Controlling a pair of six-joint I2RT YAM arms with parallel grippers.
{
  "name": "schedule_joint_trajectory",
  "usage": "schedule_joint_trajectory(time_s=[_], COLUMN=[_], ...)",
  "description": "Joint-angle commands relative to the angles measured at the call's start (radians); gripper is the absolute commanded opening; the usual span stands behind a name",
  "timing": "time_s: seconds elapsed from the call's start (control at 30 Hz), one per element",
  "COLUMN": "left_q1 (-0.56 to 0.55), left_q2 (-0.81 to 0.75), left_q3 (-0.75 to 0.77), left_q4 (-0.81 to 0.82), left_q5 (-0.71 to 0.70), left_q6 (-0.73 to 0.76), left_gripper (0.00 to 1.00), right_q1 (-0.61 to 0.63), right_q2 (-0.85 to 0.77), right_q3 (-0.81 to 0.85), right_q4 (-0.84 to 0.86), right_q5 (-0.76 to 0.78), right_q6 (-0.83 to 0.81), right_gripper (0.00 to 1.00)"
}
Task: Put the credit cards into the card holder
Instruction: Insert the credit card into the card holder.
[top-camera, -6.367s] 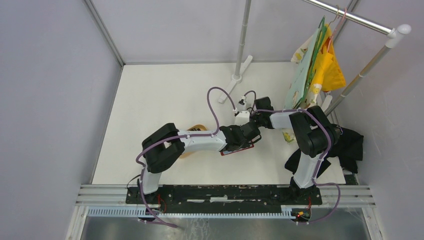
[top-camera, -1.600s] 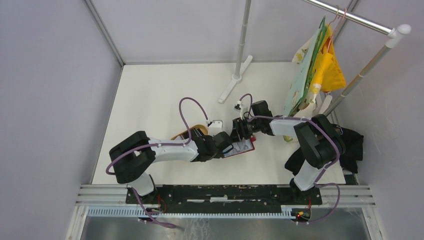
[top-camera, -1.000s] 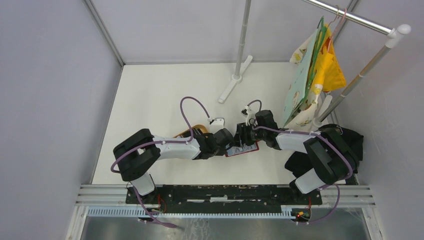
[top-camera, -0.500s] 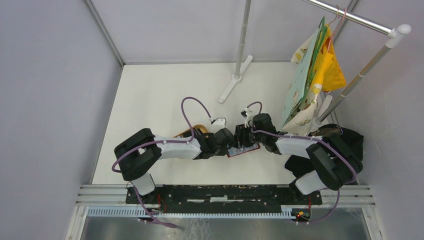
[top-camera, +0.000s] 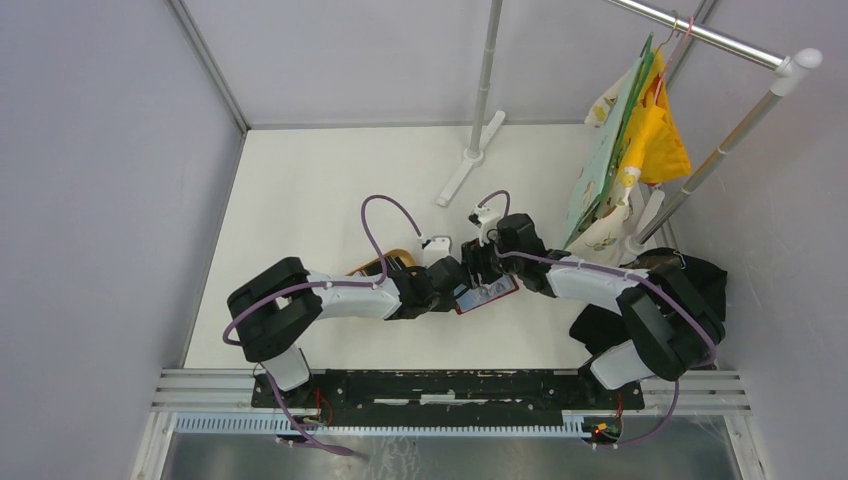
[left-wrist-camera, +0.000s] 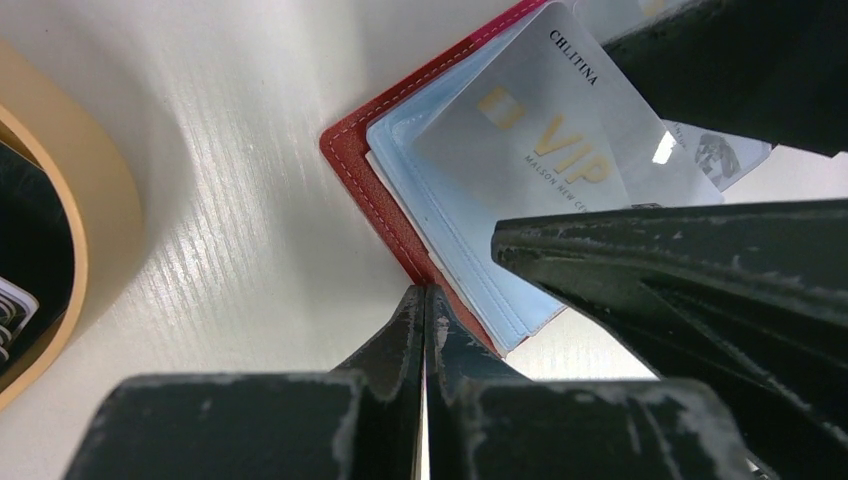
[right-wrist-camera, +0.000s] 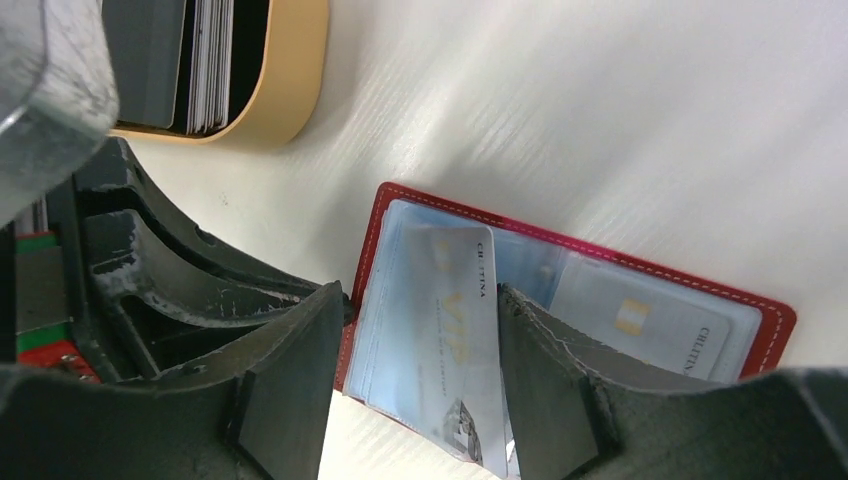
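Observation:
The red card holder lies open on the table, blue pocket panels up. A pale silver credit card sits partway in its left pocket, the lower end sticking out past the holder's edge. Another pale card lies in the right pocket. My right gripper is open, its fingers straddling the left panel and that card. My left gripper is shut, with nothing between its fingers and its tips on the holder's red edge. More cards stand in the wooden tray.
The oval tan wooden tray sits just left of the holder, under the left arm. A stand's white foot is at the back. Hanging bags and black cloth crowd the right side.
My right gripper has shifted a little toward the far left over the holder, its jaws slightly wider. The left gripper stays shut on the holder's edge.

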Motion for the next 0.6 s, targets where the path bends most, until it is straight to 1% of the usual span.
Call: schedule_joint_trajectory(time_s=[0.0,0.1,0.2,0.43,0.57], left_q1=[0.002,0.002,0.003,0.006,0.007], left_q2=[-0.024,-0.025,-0.034,-0.048,-0.040], left_q3=[-0.014,-0.013,-0.015,-0.016,-0.016], left_q4=[0.025,0.021,0.014,0.016,0.024], left_q5=[-0.004,-0.006,-0.016,-0.024,-0.016], left_q6=[0.009,0.012,0.011,0.015,0.015], left_gripper=[0.02,0.02,0.02,0.02,0.02], right_q1=[-0.007,-0.006,-0.006,-0.008,-0.003], right_q2=[0.018,0.050,0.053,-0.027,-0.029], right_q3=[0.048,0.045,0.011,-0.112,-0.127], right_q4=[-0.028,-0.039,-0.009,0.103,0.117], right_q5=[-0.007,-0.050,-0.072,0.000,-0.025], right_q6=[-0.050,-0.013,0.048,0.165,0.203], right_gripper=[0.63,0.63,0.62,0.62,0.61])
